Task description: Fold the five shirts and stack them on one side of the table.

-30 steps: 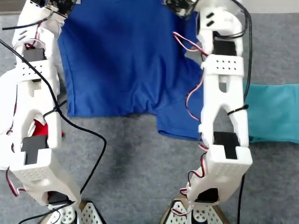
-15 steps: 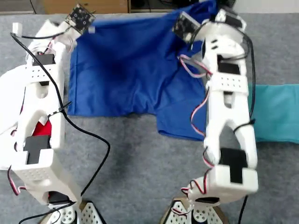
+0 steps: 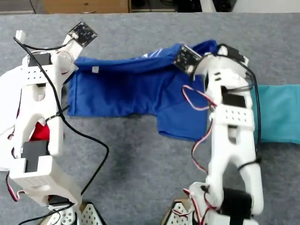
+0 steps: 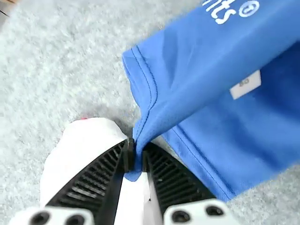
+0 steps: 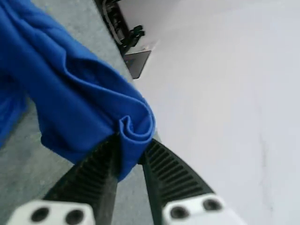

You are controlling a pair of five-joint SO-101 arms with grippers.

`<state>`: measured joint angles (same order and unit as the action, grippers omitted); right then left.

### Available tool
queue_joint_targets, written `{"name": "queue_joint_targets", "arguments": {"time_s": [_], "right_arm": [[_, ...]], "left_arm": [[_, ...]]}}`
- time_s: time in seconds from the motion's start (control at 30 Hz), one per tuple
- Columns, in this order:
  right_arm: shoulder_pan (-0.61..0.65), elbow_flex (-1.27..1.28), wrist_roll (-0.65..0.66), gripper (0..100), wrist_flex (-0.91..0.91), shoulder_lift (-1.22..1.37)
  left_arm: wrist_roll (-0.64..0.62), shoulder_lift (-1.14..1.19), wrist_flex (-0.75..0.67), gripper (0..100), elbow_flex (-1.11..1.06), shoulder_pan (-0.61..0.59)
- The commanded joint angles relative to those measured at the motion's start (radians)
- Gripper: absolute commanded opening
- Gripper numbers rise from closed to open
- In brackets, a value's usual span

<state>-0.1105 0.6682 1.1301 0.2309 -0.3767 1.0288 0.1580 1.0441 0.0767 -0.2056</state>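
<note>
my left gripper [image 4: 133, 157] is clamped on one corner of the blue shirt [image 3: 136, 91], with the cloth pinched thin between the ribbed pads. my right gripper [image 5: 129, 152] is closed on a bunched fold at the opposite end. the held edge is lifted and runs straight across the table [image 3: 140, 159] from one gripper to the other, along the shirt's long axis. the rest of the shirt lies flat on the near side of that edge, toward the arm bases. one part sticks out nearer beside the right arm, probably a sleeve, though i can't be sure. so the fold should travel toward the bases, both ends kept level. a teal shirt [image 3: 281, 112] lies just outside the right arm.
</note>
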Motion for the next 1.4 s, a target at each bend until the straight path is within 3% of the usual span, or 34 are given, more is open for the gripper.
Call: {"name": "queue_joint_targets", "arguments": {"time_s": [0.0, 0.17, 0.27, 0.6, 0.87, 0.97, 1.17, 1.37], "right_arm": [[-0.048, 0.027, 0.008, 0.2, 0.035, -0.093], [-0.067, 0.001, -0.002, 0.2, 0.012, -0.105], [-0.102, -0.059, -0.091, 0.2, -0.078, -0.134], [-0.176, -0.43, -0.114, 0.2, -0.14, -0.196], [-0.278, -0.704, -0.114, 0.2, -0.137, -0.189], [-0.328, -0.762, -0.114, 0.2, -0.137, -0.211], [-0.418, -0.785, -0.163, 0.2, -0.137, -0.297], [-0.421, -0.78, -0.176, 0.2, -0.133, -0.363]], "left_arm": [[0.006, -0.05, 0.012, 2, 0.008, -0.044], [-0.015, -0.058, -0.026, 2, 0.034, -0.049], [-0.106, -0.059, -0.084, 2, 0.11, -0.068], [-0.393, -0.059, -0.11, 2, 0.713, -0.104], [-0.431, -0.059, -0.107, 2, 1.126, -0.11], [-0.423, -0.059, -0.029, 2, 1.27, -0.112], [-0.365, -0.05, 0.316, 2, 1.593, -0.106], [-0.252, -0.058, 0.46, 2, 1.594, -0.118]]}}
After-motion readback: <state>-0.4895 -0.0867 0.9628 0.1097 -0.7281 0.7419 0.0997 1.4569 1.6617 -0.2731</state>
